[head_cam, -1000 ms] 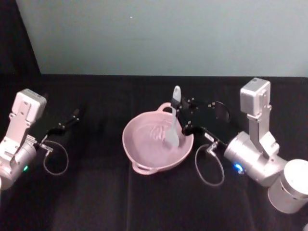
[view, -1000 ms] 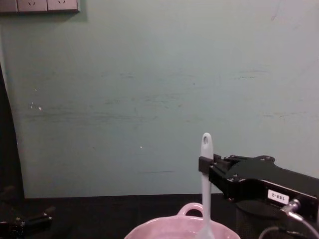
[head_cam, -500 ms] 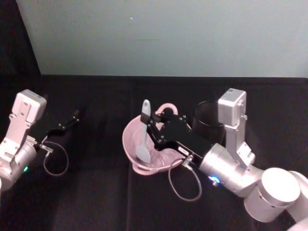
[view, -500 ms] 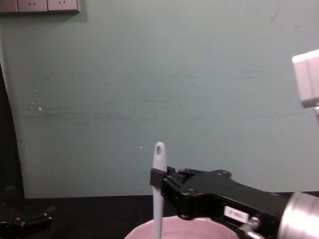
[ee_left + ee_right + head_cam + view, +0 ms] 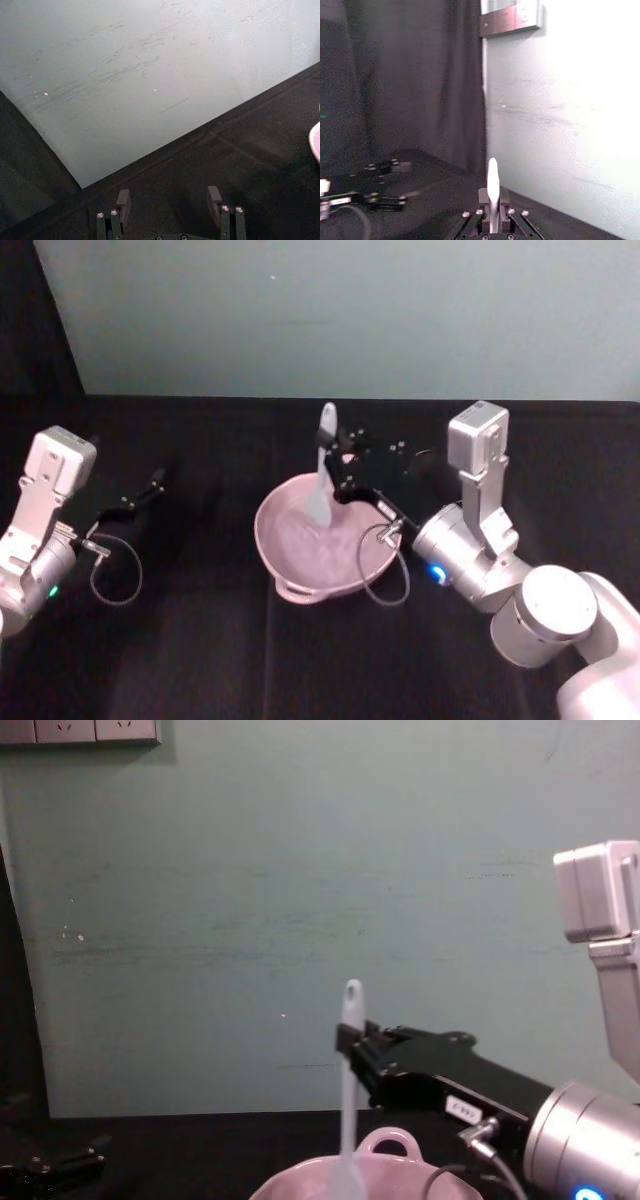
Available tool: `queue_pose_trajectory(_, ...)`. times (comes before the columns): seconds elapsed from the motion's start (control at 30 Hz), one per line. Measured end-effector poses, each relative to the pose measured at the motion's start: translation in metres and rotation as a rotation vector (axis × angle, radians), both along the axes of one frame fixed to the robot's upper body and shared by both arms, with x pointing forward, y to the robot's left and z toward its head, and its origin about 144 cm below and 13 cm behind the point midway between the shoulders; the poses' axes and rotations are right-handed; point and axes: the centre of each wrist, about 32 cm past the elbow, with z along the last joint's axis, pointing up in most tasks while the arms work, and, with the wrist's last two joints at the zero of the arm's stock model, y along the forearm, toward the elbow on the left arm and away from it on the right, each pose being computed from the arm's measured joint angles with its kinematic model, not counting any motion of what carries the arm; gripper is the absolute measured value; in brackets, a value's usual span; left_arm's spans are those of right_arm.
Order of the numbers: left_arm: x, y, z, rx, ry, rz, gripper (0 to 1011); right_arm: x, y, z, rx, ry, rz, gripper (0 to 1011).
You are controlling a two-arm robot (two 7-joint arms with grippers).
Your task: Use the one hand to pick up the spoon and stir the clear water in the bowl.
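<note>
The pale pink bowl (image 5: 266, 542) sits mid-table, its loop handle (image 5: 388, 1141) showing in the chest view. The white spoon (image 5: 322, 472) stands nearly upright with its head dipped in the bowl near the far rim. My right gripper (image 5: 338, 466) reaches in from the right and is shut on the spoon's handle just below the holed end (image 5: 352, 992). In the right wrist view the handle (image 5: 493, 182) sticks up from between the closed jaws. My left gripper (image 5: 140, 495) rests parked at the far left, its fingers (image 5: 123, 201) open with nothing between them.
A black cloth (image 5: 200, 660) covers the table, and a pale green wall (image 5: 350, 310) stands right behind it. Loose cable loops hang near both wrists, one (image 5: 385, 565) over the bowl's right rim. The bowl's edge (image 5: 316, 142) shows in the left wrist view.
My right gripper has carried the spoon across the bowl, from the right side to the near left, and now back to the far middle. The left arm has not moved.
</note>
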Motion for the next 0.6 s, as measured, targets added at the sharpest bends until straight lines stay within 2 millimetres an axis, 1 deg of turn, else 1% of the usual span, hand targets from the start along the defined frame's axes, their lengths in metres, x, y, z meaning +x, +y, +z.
queue_pose_trajectory(0.17, 0.000, 0.000, 0.000, 0.000, 0.000, 0.000, 1011, 0.004, -0.011, 0.002, -0.019, -0.020, -0.045, 110)
queue_pose_trajectory(0.27, 0.000, 0.000, 0.000, 0.000, 0.000, 0.000, 1011, 0.000, -0.021, 0.006, -0.039, -0.020, -0.054, 110)
queue_pose_trajectory(0.3, 0.000, 0.000, 0.000, 0.000, 0.000, 0.000, 1011, -0.003, -0.026, 0.009, -0.049, -0.015, -0.052, 110)
queue_pose_trajectory(0.43, 0.000, 0.000, 0.000, 0.000, 0.000, 0.000, 1011, -0.013, -0.033, 0.014, -0.060, 0.000, -0.026, 110)
queue_pose_trajectory(0.47, 0.000, 0.000, 0.000, 0.000, 0.000, 0.000, 1011, -0.018, -0.034, 0.015, -0.060, 0.012, -0.010, 110)
queue_pose_trajectory(0.6, 0.000, 0.000, 0.000, 0.000, 0.000, 0.000, 1011, -0.031, -0.033, 0.019, -0.054, 0.043, 0.045, 110)
